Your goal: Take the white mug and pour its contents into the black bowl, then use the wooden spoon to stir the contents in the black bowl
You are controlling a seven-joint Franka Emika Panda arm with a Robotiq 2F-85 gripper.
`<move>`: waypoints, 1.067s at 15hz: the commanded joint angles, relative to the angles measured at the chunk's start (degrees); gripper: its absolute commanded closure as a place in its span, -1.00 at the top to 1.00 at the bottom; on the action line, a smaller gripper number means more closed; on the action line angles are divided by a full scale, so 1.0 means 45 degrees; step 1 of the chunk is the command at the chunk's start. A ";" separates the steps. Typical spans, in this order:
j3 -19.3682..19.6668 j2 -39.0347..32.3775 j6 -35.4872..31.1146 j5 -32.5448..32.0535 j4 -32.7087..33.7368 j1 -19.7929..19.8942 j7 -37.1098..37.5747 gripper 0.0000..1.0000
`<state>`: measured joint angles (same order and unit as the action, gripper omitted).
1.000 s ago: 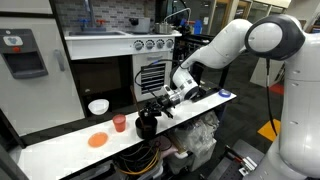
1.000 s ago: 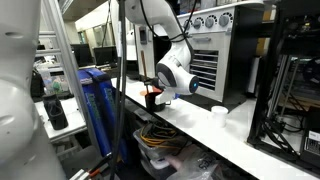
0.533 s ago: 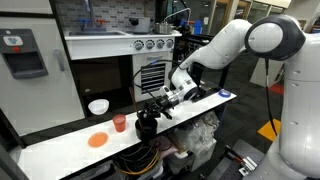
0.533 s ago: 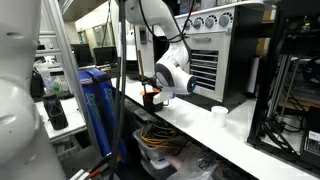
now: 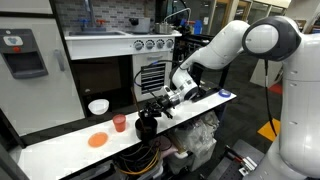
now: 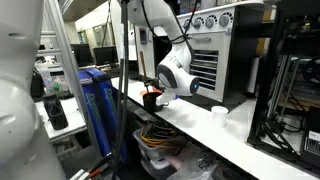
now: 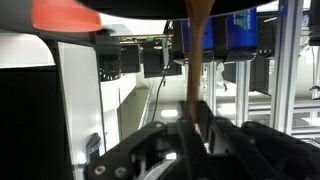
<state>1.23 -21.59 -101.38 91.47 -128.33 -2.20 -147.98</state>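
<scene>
My gripper [image 5: 160,104] is shut on the wooden spoon [image 7: 196,45] and holds it with its lower end in the black bowl [image 5: 146,125], which stands near the white counter's front edge. In the wrist view the brown handle runs straight out from between the closed fingers [image 7: 196,125]. The gripper also shows in an exterior view [image 6: 153,95], over the black bowl [image 6: 150,101]. The white mug [image 6: 219,114] stands upright on the counter, well apart from the bowl. The spoon's tip is inside the bowl.
A red cup [image 5: 119,123] and a flat orange disc [image 5: 97,141] sit on the counter [image 5: 60,145] beside the black bowl, and a wider white bowl is behind the counter. A toy stove unit [image 5: 150,60] stands behind. The red cup shows in the wrist view [image 7: 65,12].
</scene>
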 commanded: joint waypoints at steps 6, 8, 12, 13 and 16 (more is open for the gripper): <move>0.0387 -0.1117 0.0440 -0.0604 0.2381 0.0463 -0.0175 -0.93; 0.0358 -0.1273 0.0467 -0.0686 0.2795 0.0486 -0.0165 -0.93; 0.0327 -0.1571 0.0525 -0.0811 0.3241 0.0531 -0.0185 -0.93; 0.0307 -0.1624 0.0573 -0.0781 0.3257 0.0544 -0.0186 -0.93; 0.0241 -0.1799 0.0819 -0.0584 0.3270 0.0587 -0.0184 -0.93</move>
<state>2.95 -27.96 -100.32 89.09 -115.31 -0.82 -148.81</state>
